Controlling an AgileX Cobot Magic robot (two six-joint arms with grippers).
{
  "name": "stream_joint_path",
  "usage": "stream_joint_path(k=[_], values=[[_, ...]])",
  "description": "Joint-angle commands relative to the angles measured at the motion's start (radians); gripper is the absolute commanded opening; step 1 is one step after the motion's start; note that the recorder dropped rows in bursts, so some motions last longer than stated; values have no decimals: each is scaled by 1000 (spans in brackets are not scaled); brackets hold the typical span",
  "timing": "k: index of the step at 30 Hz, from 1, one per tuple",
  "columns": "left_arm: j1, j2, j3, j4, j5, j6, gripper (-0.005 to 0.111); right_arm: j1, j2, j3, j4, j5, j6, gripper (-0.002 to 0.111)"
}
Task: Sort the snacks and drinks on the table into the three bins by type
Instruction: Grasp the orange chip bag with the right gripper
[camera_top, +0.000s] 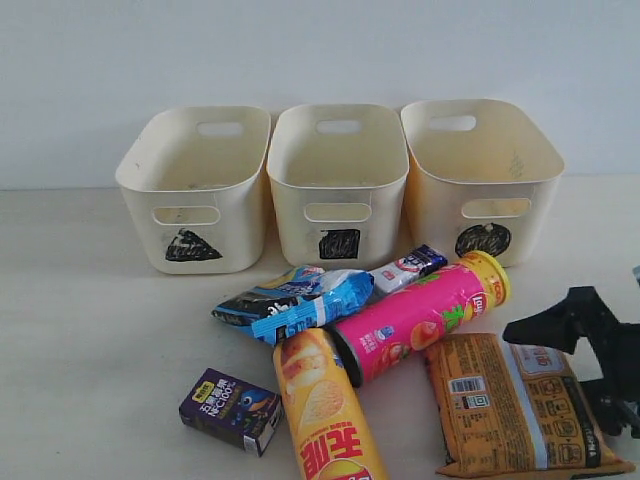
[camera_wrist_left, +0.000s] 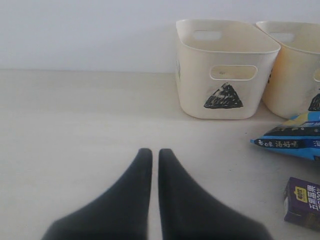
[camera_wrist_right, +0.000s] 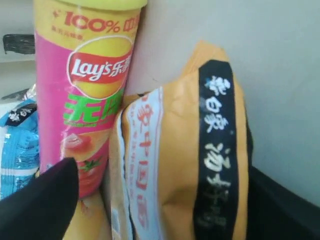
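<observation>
- Exterior view: my landmark is the pink cylinder (camera_top: 420, 318), lying on its side on the tabletop (camera_top: 90, 330).
  - The orange-brown bag (camera_top: 520, 405) lies flat just beside it on the camera side. Its long axis runs away from the cylinder toward the front edge.
  - My right fingers (camera_top: 560, 322) are spread, hold nothing and hover at the bag's outer edge, the side away from the yellow cylinder (camera_top: 325, 415).
  - The three bins (camera_top: 337, 183) stand behind the pink cylinder.
  - The left arm is out of this view, so I judge the right arm is the nearer one.
- Left wrist view: my left fingers (camera_wrist_left: 140, 200) are pinched together and empty over bare tabletop.
  - The pink cylinder is not in this view. Only the triangle bin (camera_wrist_left: 225, 70), part of a second bin, the blue snack bag and the purple carton (camera_wrist_left: 302, 202) show, off to one side.
- Right wrist view: this one shows what the exterior cannot.
  - The bag (camera_wrist_right: 200, 150) sits between my two spread fingers (camera_wrist_right: 45, 200), one on the pink cylinder's (camera_wrist_right: 85, 100) side and one beyond the bag.
  - The bag's length runs straight ahead, so closing should pinch it across its width.
  - I cannot tell how high the fingers are above the bag.
</observation>
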Motion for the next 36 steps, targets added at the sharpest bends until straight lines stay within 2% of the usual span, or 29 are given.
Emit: stream_joint_path(k=[1, 9, 13, 20, 22, 25, 32, 36], values=[[-5, -2, 4, 4, -7, 5, 4, 96, 68, -40, -165, -317, 55, 81], [-5, -2, 4, 4, -7, 5, 4, 203, 128, -120, -360, -387, 220, 81], [-5, -2, 4, 4, -7, 5, 4, 212, 152, -144, -474, -393, 317, 71], [-5, -2, 4, 4, -7, 5, 4, 212, 167, -157, -637, -397, 409, 41], [-5, -2, 4, 4, -7, 5, 4, 212, 167, -157, -641, -394, 409, 27], [-5, -2, 4, 4, -7, 5, 4, 212, 164, -157, -667, -389, 409, 0], [-5, -2, 4, 4, -7, 5, 4, 212, 91, -155, -721, -362, 428, 0], [-5, -2, 4, 4, -7, 5, 4, 212, -25, -155, -808, -358, 518, 0]])
